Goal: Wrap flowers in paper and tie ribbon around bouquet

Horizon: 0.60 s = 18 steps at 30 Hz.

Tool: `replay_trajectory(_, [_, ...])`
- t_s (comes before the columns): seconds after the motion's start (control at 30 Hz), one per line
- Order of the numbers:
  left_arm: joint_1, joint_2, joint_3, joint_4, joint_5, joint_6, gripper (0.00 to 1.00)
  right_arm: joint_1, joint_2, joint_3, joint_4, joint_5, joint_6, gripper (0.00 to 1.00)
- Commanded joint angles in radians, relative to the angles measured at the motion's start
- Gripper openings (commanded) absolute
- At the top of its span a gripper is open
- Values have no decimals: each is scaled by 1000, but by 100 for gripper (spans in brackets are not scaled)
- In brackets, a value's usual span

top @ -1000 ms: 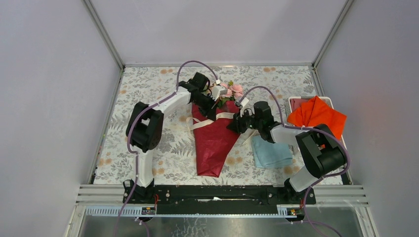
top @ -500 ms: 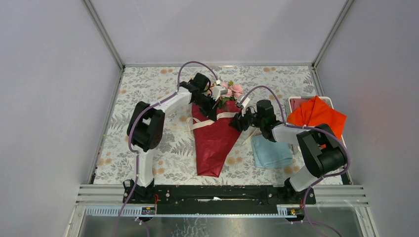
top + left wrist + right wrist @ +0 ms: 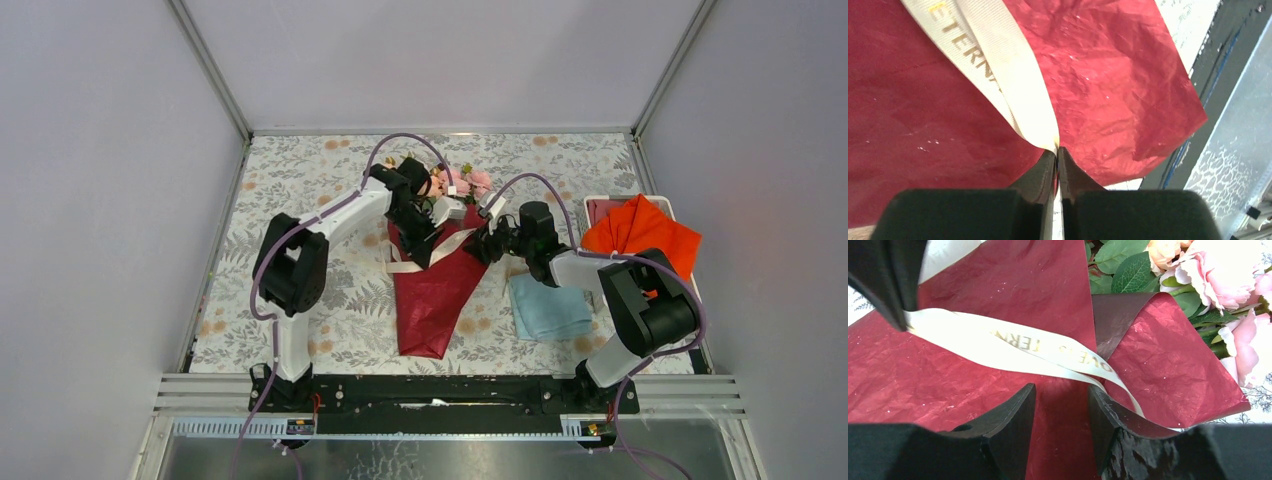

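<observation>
Left wrist shows the left pincer [image 3: 1056, 151] pinching cream ribbon [image 3: 998, 65] (gold-lettered) over crinkled crimson paper [image 3: 1128, 75]; right pincer [image 3: 1062, 391] spread.

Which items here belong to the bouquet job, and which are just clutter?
Job:
- flowers
- red paper
- cream ribbon

Lying about:
- blue cloth
- orange-red cloth

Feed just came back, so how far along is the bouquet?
Done: pale pink flowers sit rolled in the dark red crinkled paper cone. In hand: the left gripper pinches the cream flat ribbon lying across the cone; the right gripper is open near it. Still to do: tying; no knot shows.
</observation>
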Motion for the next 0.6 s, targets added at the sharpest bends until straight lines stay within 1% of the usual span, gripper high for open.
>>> replay_trajectory(0.0, [2, -41, 21, -138, 25, 93, 13, -5, -13, 5, 68, -13, -7, 50])
replay_trajectory(0.03, [2, -34, 22, -147, 31, 99, 15, -5, -9, 5, 70, -20, -7, 50])
replay_trajectory(0.07, [2, -24, 27, -158, 36, 107, 20, -5, -6, 6, 73, -24, -5, 50])
replay_trajectory(0.17, [3, -15, 33, -158, 10, 118, 40, -3, 2, 9, 74, -36, 5, 50])
replay_trajectory(0.23, [3, -28, 41, -119, -40, 98, 53, -2, 7, 11, 74, -39, 11, 50])
replay_trajectory(0.3, [3, -44, 62, -57, -97, 64, 61, 1, 15, 17, 73, -35, 21, 50])
replay_trajectory(0.37, [-1, -53, 90, 10, -133, 26, 63, 4, 28, 22, 79, -26, 37, 50])
replay_trajectory(0.47, [-23, -39, 124, 82, -140, 10, 66, 11, 44, 23, 101, -24, 67, 49])
replay_trajectory(0.57, [-51, -4, 142, 97, -155, 23, 67, 15, 41, 20, 105, -13, 83, 49])
